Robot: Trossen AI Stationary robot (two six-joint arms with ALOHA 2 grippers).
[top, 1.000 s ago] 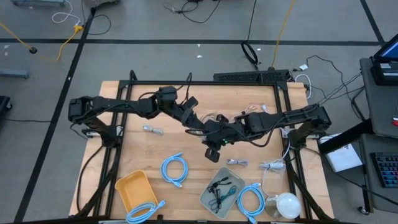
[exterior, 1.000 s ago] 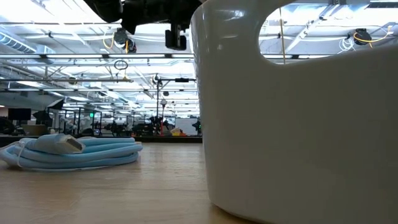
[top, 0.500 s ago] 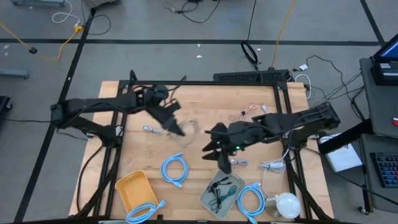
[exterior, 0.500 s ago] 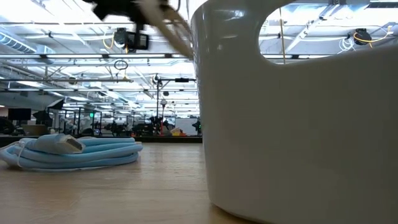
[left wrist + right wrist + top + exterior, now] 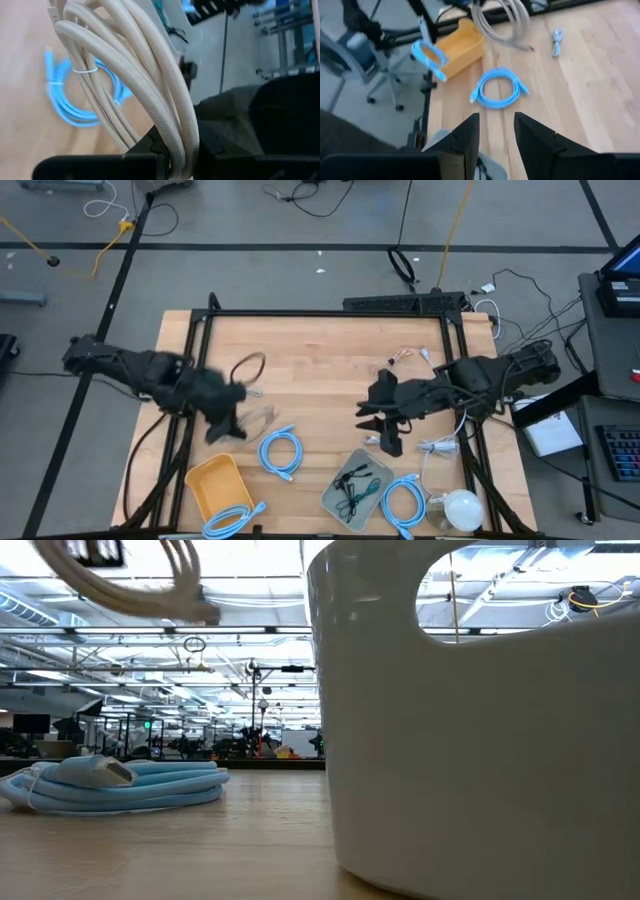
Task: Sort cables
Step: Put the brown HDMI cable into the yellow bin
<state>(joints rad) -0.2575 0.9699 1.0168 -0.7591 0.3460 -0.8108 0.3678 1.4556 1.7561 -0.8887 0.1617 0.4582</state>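
Beige cable [image 5: 135,75]: a coil of thick, round, matte cord, several turns bound by a thin tie, pinched between the closed fingers of the left gripper [image 5: 175,155] and carried above the table's left side, near the yellow bin [image 5: 212,485]. It looks light and pliant; the free loop hangs and sways, so the best hold is across the bundled turns by the tie, not on a single strand. Blue cables: one flat ring [image 5: 281,452] on the bare wood just beside the yellow bin, one [image 5: 231,521] lying partly in that bin, one [image 5: 402,502] by the grey bin [image 5: 330,495]; smooth, glossy jacket, springy, likely to slip if taken by one turn. Thin black and teal bundles [image 5: 352,485] lie in the grey bin. A small grey bundle [image 5: 437,447] lies near the table's right edge. Right gripper [image 5: 496,131]: fingers apart, empty, above the table's right middle. Table [image 5: 320,345]: pale wood, smooth grain.
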